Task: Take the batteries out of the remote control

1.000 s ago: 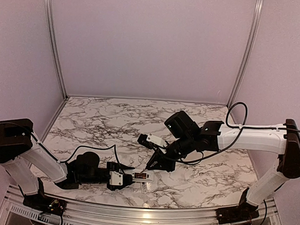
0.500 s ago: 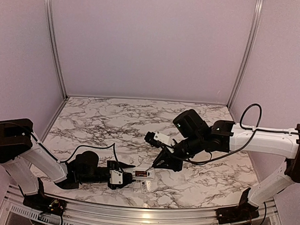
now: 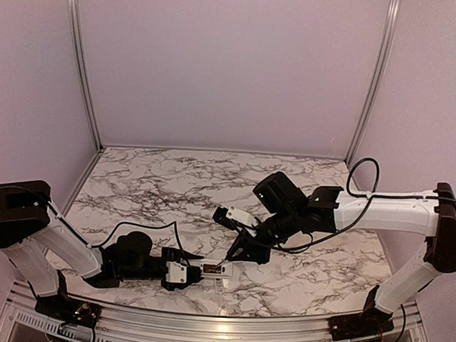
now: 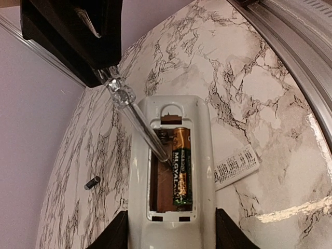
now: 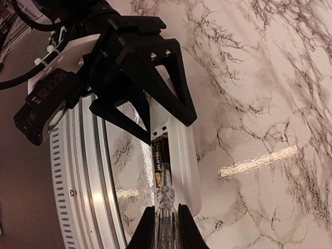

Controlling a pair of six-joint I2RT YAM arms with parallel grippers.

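Note:
My left gripper [image 4: 171, 236] is shut on the white remote control [image 4: 207, 155], held back-up just above the table near the front edge [image 3: 212, 270]. Its recess is open. One green-and-gold battery [image 4: 181, 166] sits in the right slot and the left slot is bare. A second dark battery [image 4: 92, 182] lies loose on the marble to the left. My right gripper [image 5: 166, 228] is shut on a clear-handled tool [image 5: 166, 202]. The tool's tip [image 4: 165, 158] rests in the recess beside the battery [image 5: 158, 163].
The thin pale cover strip [image 4: 236, 167] lies on the marble just right of the remote, also seen in the top view [image 3: 221, 285]. The table's metal front rail [image 5: 83, 187] runs close beside the remote. Purple walls enclose the table.
My right arm swung a little to the right, then came back left toward the remote with the tool. The left arm and the remote have held still.

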